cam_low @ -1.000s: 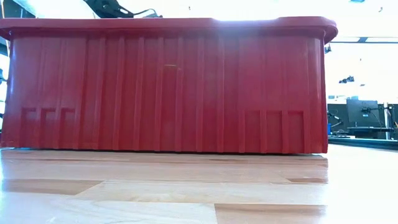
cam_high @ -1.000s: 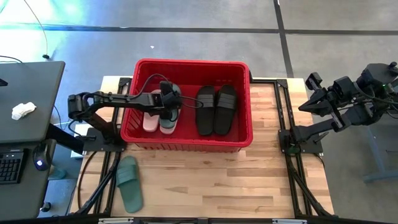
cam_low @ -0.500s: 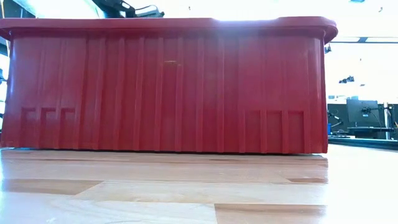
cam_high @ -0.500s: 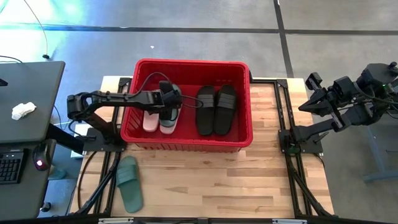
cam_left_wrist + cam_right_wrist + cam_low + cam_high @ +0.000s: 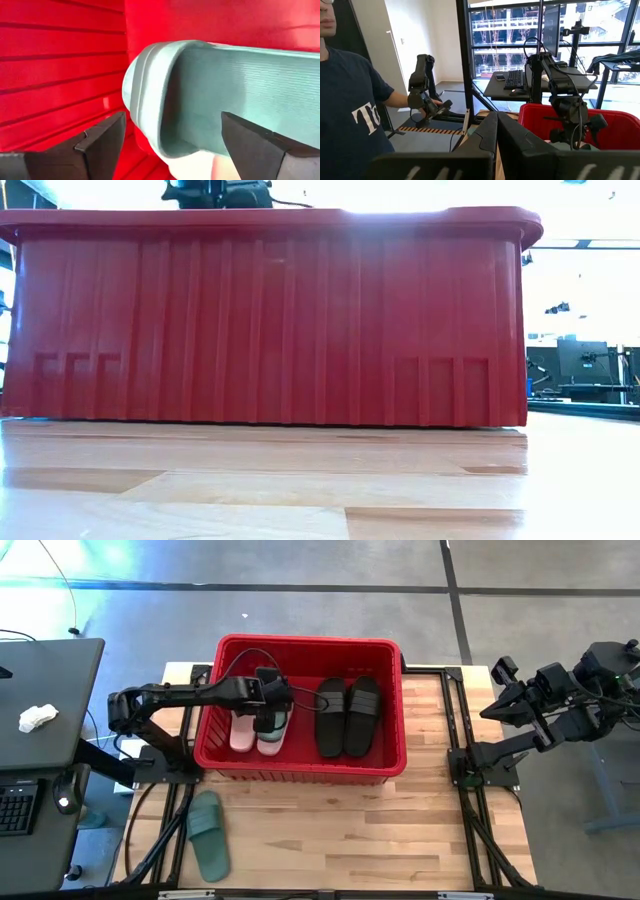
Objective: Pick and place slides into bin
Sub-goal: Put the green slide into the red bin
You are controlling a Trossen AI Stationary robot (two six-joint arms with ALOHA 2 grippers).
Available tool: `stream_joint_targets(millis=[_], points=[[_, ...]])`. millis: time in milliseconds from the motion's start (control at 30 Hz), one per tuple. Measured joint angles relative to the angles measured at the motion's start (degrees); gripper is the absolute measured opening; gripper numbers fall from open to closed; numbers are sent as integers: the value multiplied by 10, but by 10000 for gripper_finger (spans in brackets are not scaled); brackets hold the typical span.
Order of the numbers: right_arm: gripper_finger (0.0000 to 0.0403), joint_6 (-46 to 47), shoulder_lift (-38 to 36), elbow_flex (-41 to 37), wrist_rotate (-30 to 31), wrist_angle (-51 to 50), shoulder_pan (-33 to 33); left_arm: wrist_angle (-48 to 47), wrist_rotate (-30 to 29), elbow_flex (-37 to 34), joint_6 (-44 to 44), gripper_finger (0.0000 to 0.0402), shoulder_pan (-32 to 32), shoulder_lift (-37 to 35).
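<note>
Left gripper [image 5: 270, 713] is spread wide, released, over the sage slide [image 5: 272, 733] inside the bin [image 5: 300, 772]. Remaining green slide [image 5: 208, 834] lies near-left, lengthwise near-to-far, nearer this arm. Right gripper [image 5: 496, 131] is clenched, parked far right.

Light wooden plank table [image 5: 330, 830] bearing a large rectangular red plastic bin [image 5: 300, 768] near its far edge and one sage green slip-on slide [image 5: 208, 835], lying wholly on the table at the near left.
</note>
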Motion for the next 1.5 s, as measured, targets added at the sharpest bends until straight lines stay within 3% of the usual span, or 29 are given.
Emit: stream_joint_targets(millis=[300, 567, 800, 933, 1267, 1500], points=[[0, 0, 0, 0, 0, 0, 0, -171, 59, 128, -59, 289, 0, 0], [0, 0, 0, 0, 0, 0, 0, -323, 181, 280, -96, 265, -3, 0], [0, 0, 0, 0, 0, 0, 0, -420, 265, 377, -107, 253, -56, -1], [0, 0, 0, 0, 0, 0, 0, -419, 343, 408, -143, 254, -106, -9], [0, 0, 0, 0, 0, 0, 0, -419, 442, 429, -385, 255, -298, -31], [0, 0, 0, 0, 0, 0, 0, -418, 421, 429, -646, 255, -437, -28]])
